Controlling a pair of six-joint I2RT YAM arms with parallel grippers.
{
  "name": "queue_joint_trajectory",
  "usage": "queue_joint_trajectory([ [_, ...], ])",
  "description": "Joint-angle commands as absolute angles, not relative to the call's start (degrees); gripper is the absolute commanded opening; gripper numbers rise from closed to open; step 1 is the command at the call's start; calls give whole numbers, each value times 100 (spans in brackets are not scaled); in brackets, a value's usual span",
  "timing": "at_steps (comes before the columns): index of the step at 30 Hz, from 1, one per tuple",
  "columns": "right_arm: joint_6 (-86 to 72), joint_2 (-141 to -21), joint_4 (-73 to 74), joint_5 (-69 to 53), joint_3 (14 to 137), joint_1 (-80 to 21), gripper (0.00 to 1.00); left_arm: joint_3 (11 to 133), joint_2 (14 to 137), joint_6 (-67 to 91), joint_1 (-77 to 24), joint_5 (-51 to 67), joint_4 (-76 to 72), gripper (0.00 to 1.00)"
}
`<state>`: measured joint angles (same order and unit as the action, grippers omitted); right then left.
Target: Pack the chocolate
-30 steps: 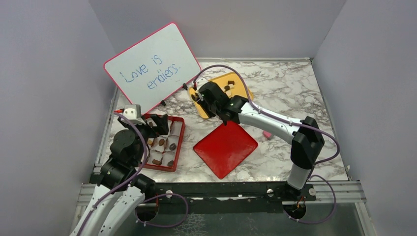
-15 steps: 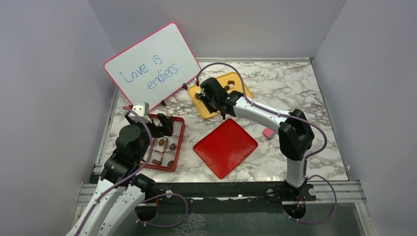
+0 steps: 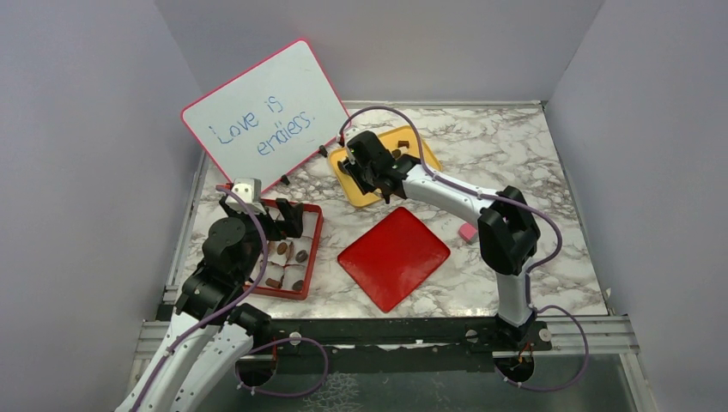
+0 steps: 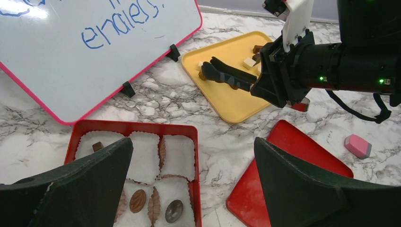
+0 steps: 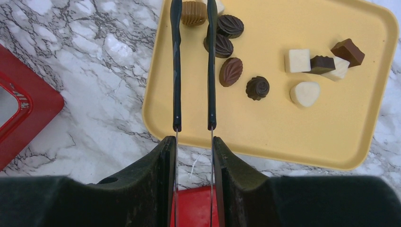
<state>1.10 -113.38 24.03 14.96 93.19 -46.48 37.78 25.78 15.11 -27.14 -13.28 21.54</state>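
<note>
Several chocolates, dark, tan and white, lie on a yellow tray (image 5: 283, 127), also seen from the top (image 3: 425, 159). My right gripper (image 5: 194, 142) is shut on black-tipped tongs (image 5: 176, 71) that reach over the tray's left part. A tan chocolate (image 5: 194, 13) sits between the tong arms at the frame's top edge; the tips are cut off. Dark leaf pieces (image 5: 230, 26) lie just right of the tongs. My left gripper (image 4: 194, 156) is open and empty above the red box (image 4: 142, 126), whose white paper cups hold a few chocolates (image 4: 137, 200).
A red lid (image 3: 393, 257) lies flat between the box and the right arm. A small pink cube (image 3: 468, 232) sits right of it. A whiteboard (image 3: 266, 116) leans at the back left, its feet near the tray. Grey walls enclose the marble table.
My right gripper has pushed the tongs farther toward the tray's far left end. My left gripper shifted slightly over the red box, then held still.
</note>
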Motion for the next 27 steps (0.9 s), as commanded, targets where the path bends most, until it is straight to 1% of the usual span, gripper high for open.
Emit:
queue_joint_trajectory([
  [1,138,-11500,2288,1280,9557,-4631,37,3742,2562,1433,-2725,-1221,2048,99],
  [27,203,-12028,2422,1310,9981,-4623,37,3752,2566,1433,-2725,-1248,2035,99],
])
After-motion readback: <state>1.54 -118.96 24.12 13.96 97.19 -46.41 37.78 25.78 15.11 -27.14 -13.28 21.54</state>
